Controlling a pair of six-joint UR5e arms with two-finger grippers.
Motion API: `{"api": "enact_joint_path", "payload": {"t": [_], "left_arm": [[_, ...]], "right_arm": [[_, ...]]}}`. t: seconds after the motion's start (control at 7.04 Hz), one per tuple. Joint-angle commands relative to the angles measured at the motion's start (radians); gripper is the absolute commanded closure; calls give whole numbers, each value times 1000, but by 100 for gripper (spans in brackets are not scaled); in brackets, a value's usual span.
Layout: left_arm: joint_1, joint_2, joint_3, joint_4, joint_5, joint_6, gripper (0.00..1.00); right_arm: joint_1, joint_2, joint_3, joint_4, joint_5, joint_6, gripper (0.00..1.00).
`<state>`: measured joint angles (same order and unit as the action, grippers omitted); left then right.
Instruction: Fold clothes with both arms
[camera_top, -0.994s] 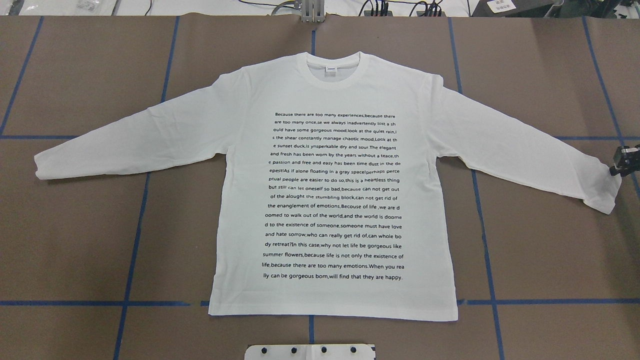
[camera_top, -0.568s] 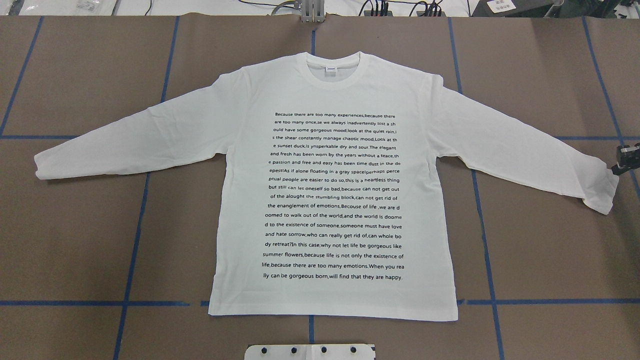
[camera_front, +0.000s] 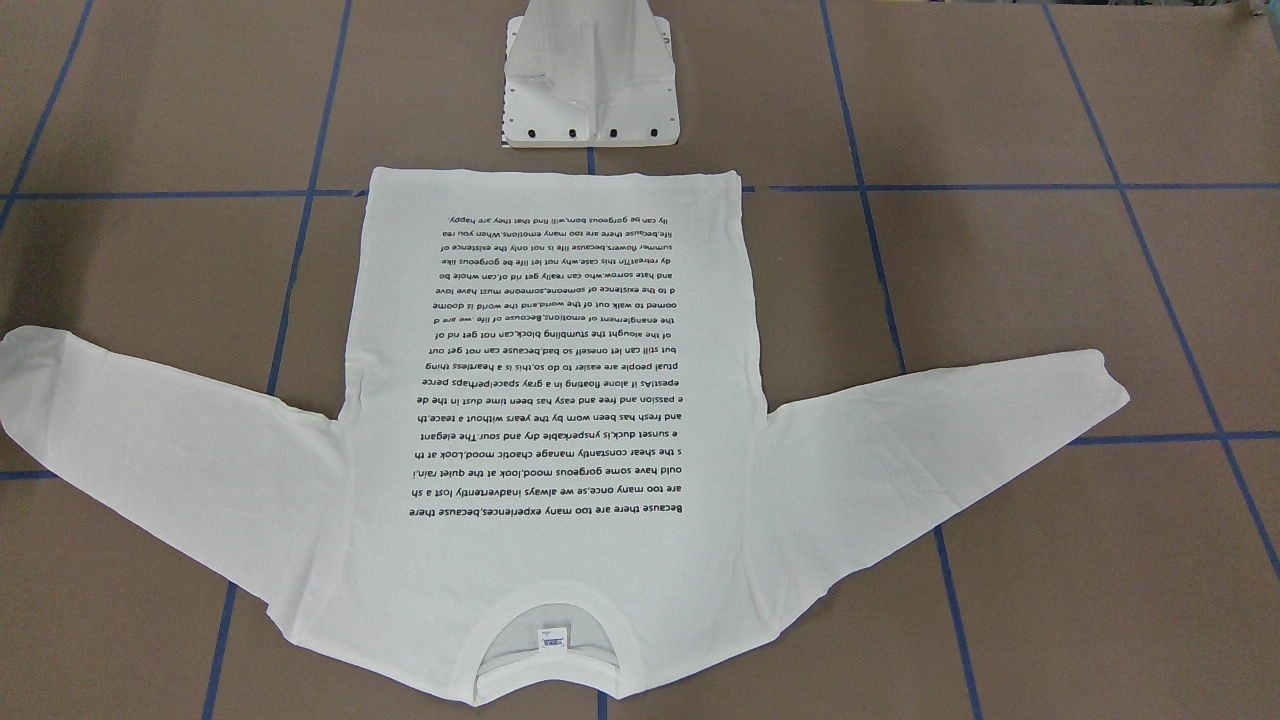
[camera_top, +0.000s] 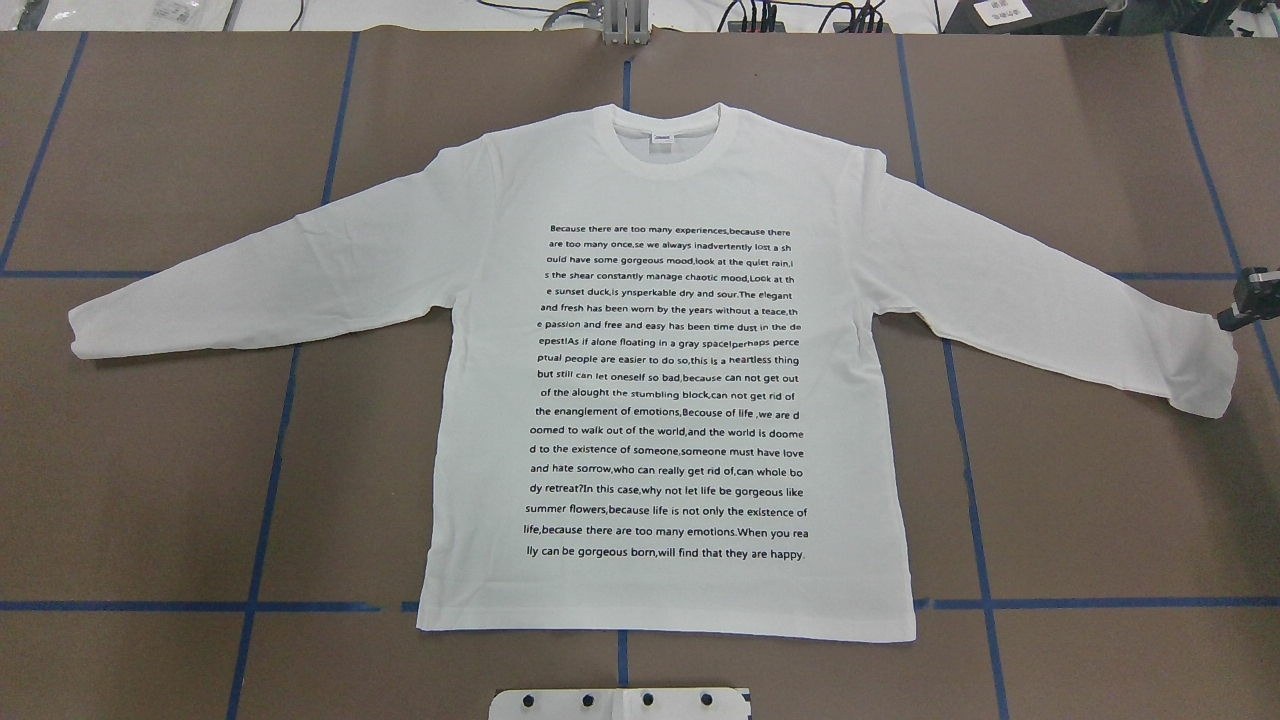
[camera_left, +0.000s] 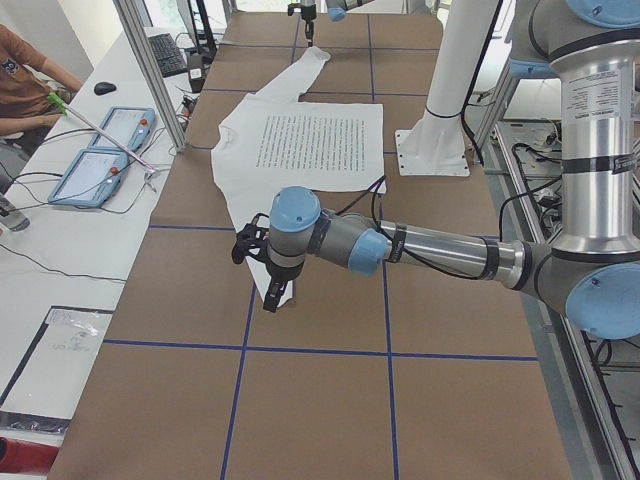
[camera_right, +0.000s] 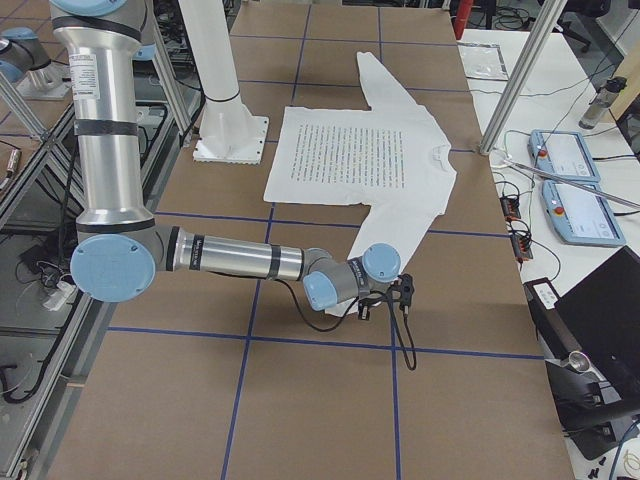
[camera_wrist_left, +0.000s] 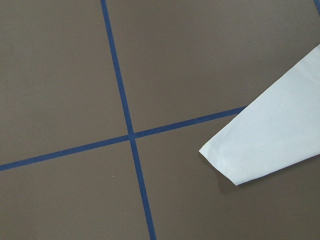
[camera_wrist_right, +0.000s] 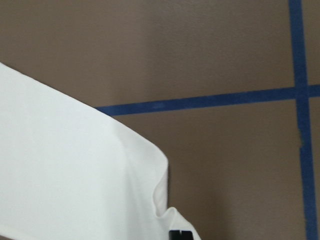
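Shirt (camera_top: 660, 380) lies flat on the table (camera_top: 150, 480), print up, sleeves spread; right gripper (camera_top: 1232, 316) is clamped on one cuff corner; left gripper (camera_left: 245, 248) hangs near the other cuff, empty, I cannot tell whether it is open or closed

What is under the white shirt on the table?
The shirt lies flat on the brown table. Blue tape lines run up to its edges and disappear beneath it. The cloth hides whatever else might be under it.
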<state>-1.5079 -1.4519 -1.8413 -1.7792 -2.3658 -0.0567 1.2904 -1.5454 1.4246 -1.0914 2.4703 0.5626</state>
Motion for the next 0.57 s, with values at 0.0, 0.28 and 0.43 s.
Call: {"api": "enact_joint_path", "payload": {"t": [0.0,0.28,0.43], "left_arm": [[0,-7,0,0,-12,0,0],[0,-8,1,0,-42,2,0],[0,-8,-1,0,-43,0,0]], "right_arm": [[-6,29,132,-5,45,212,100],[-55,216,137,-4,50,507,100],[-119,329,123,-5,1,636,100]]}}
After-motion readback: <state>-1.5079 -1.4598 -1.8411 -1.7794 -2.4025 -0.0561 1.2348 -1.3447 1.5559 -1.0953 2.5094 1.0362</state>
